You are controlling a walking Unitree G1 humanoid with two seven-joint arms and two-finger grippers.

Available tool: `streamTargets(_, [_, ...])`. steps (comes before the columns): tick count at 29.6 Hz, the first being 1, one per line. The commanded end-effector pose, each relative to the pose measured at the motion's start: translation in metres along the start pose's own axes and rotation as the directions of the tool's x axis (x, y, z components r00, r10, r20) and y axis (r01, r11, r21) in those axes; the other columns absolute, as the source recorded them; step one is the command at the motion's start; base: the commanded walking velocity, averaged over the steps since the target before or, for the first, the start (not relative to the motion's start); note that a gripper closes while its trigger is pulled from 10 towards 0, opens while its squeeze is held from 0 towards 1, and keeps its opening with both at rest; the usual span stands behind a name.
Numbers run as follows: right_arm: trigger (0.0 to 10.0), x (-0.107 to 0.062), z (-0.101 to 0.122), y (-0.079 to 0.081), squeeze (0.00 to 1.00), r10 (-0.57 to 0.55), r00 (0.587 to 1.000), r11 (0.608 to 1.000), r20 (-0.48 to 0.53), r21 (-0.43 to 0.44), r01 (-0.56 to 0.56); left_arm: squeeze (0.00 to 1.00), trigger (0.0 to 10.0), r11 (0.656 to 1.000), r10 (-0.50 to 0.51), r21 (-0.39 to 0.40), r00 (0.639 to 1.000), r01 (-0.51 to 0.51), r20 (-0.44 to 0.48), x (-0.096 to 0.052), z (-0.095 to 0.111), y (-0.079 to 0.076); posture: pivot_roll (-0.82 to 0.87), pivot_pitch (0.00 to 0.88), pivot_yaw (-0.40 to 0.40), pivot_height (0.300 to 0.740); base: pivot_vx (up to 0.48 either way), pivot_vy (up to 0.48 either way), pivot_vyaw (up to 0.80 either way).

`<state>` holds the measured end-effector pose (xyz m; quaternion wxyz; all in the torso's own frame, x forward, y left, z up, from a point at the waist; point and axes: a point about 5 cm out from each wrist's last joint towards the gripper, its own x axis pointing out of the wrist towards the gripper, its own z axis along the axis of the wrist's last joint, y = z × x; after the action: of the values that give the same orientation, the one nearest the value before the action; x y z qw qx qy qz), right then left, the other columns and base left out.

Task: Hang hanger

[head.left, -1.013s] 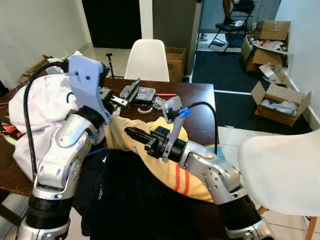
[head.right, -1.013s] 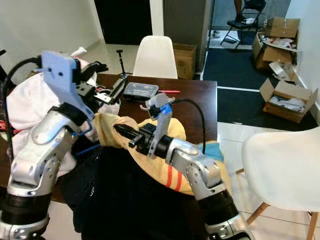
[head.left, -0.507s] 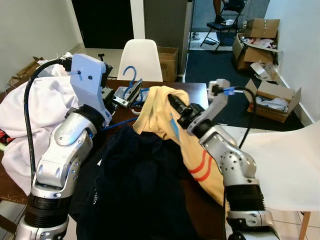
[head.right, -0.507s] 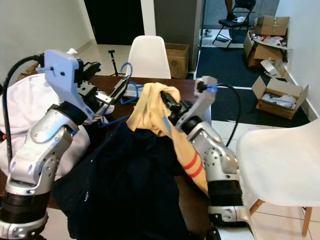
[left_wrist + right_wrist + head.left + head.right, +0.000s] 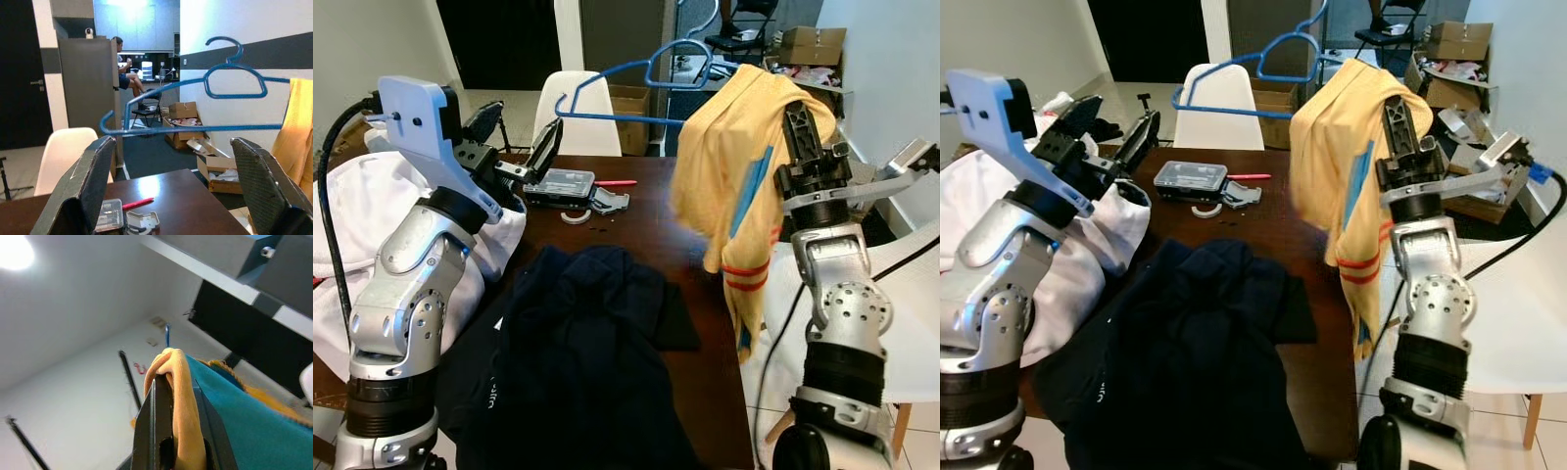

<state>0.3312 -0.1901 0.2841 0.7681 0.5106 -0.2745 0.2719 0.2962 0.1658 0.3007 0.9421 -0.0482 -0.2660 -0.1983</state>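
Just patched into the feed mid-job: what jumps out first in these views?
The right gripper, raised high at the table's right side, is shut on a yellow shirt that drapes down, with a blue hanger jutting from its top toward the left. The left gripper is open above the dark table, near a white garment. A black garment lies heaped on the table's near side.

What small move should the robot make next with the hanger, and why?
Probably the left gripper should reach up to steady the blue hanger. Its fingers are open and hold nothing, while the right gripper holds the yellow shirt high, and the hanger sticks out sideways from it, unsupported.
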Motion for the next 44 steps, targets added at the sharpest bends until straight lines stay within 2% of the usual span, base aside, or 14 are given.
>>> streamTargets(1, [10.0, 0.008, 0.003, 0.016, 0.0, 0.087, 0.996, 0.996, 0.026, 0.028, -0.087, 0.0, 10.0, 0.999, 0.032, -0.023, 0.999, -0.032, -0.01, -0.004, -0.005, 0.005, 0.03, 0.051, 0.0, 0.74, 0.0, 0.0, 0.0])
streamTargets(2, [10.0, 0.008, 0.003, 0.016, 0.0, 0.087, 0.996, 0.996, 0.026, 0.028, -0.087, 0.0, 10.0, 0.999, 0.032, -0.023, 0.999, -0.032, -0.01, -0.004, -0.005, 0.005, 0.03, 0.051, 0.0, 0.74, 0.0, 0.0, 0.0])
streamTargets(5, [10.0, 0.008, 0.009, 0.026, 0.0, 0.17, 0.985, 0.984, 0.028, 0.056, -0.171, 0.0, 10.0, 0.992, 0.067, -0.109, 0.997, -0.064, 0.024, -0.006, -0.004, 0.014, 0.03, 0.047, -0.001, 0.74, 0.0, 0.0, 0.0])
streamTargets(7, [10.0, 0.007, 0.016, 0.037, 0.0, 0.262, 0.965, 0.962, 0.023, 0.08, -0.263, 0.0, 10.0, 0.976, 0.096, -0.202, 0.993, -0.079, 0.072, -0.008, -0.001, 0.024, 0.03, 0.047, -0.001, 0.74, 0.0, 0.0, 0.0])
streamTargets(9, [10.0, 0.006, 0.018, 0.041, 0.0, 0.287, 0.958, 0.954, 0.02, 0.087, -0.288, 0.0, 10.0, 0.971, 0.102, -0.226, 0.991, -0.081, 0.087, -0.009, 0.0, 0.026, 0.03, 0.044, 0.0, 0.74, 0.0, 0.0, 0.0])
streamTargets(13, [10.0, 0.006, 0.018, 0.044, 0.0, 0.313, 0.95, 0.945, 0.014, 0.092, -0.313, 0.0, 10.0, 0.968, 0.108, -0.238, 0.989, -0.082, 0.098, -0.01, 0.001, 0.028, 0.03, 0.044, 0.0, 0.74, 0.0, 0.0, 0.0])
streamTargets(15, [10.0, 0.002, 0.009, 0.056, 0.0, 0.389, 0.921, 0.917, -0.03, 0.112, -0.384, 0.0, 10.0, 0.959, 0.11, -0.274, 0.985, -0.069, 0.136, -0.01, 0.005, 0.031, 0.03, 0.04, 0.002, 0.74, 0.0, 0.0, 0.0])
streamTargets(17, [10.0, 0.0, 0.006, 0.058, 0.0, 0.404, 0.914, 0.91, -0.046, 0.119, -0.396, 0.0, 10.0, 0.955, 0.1, -0.293, 0.983, -0.051, 0.156, -0.01, 0.007, 0.03, 0.02, 0.038, 0.004, 0.74, 0.0, 0.0, 0.0])
streamTargets(21, [10.0, -0.002, 0.004, 0.058, 0.0, 0.407, 0.912, 0.909, -0.054, 0.124, -0.399, 0.0, 10.0, 0.952, 0.088, -0.305, 0.981, -0.032, 0.171, -0.01, 0.009, 0.029, 0.02, 0.038, 0.004, 0.74, 0.0, 0.0, 0.0])
streamTargets(24, [10.0, -0.004, -0.005, 0.058, 0.0, 0.408, 0.909, 0.909, -0.086, 0.138, -0.394, 0.0, 10.0, 0.94, 0.004, -0.334, 0.976, 0.07, 0.218, -0.011, 0.017, 0.022, 0.02, 0.037, 0.005, 0.74, 0.0, 0.0, 0.0])
streamTargets(30, [10.0, -0.008, -0.012, 0.06, 0.0, 0.425, 0.897, 0.9, -0.122, 0.16, -0.405, 0.0, 10.0, 0.915, -0.056, -0.374, 0.967, 0.149, 0.247, -0.014, 0.019, 0.015, 0.02, 0.041, 0.004, 0.74, 0.0, 0.0, 0.0])
streamTargets(41, [10.0, -0.009, -0.016, 0.062, 0.0, 0.431, 0.892, 0.898, -0.138, 0.162, -0.409, 0.0, 10.0, 0.91, -0.064, -0.383, 0.965, 0.161, 0.254, -0.015, 0.02, 0.014, 0.02, 0.044, 0.003, 0.74, 0.0, 0.0, 0.0])
streamTargets(42, [10.0, -0.009, -0.017, 0.063, 0.0, 0.43, 0.892, 0.899, -0.141, 0.16, -0.408, 0.0, 0.0, 0.911, -0.054, -0.384, 0.966, 0.152, 0.254, -0.014, 0.02, 0.015, 0.02, 0.045, 0.003, 0.74, 0.0, 0.0, 0.0])
streamTargets(44, [10.0, -0.009, -0.017, 0.063, 0.0, 0.429, 0.892, 0.899, -0.144, 0.159, -0.407, 0.0, 0.0, 0.91, -0.047, -0.387, 0.966, 0.147, 0.255, -0.014, 0.02, 0.016, 0.02, 0.045, 0.003, 0.74, 0.0, 0.0, 0.0])
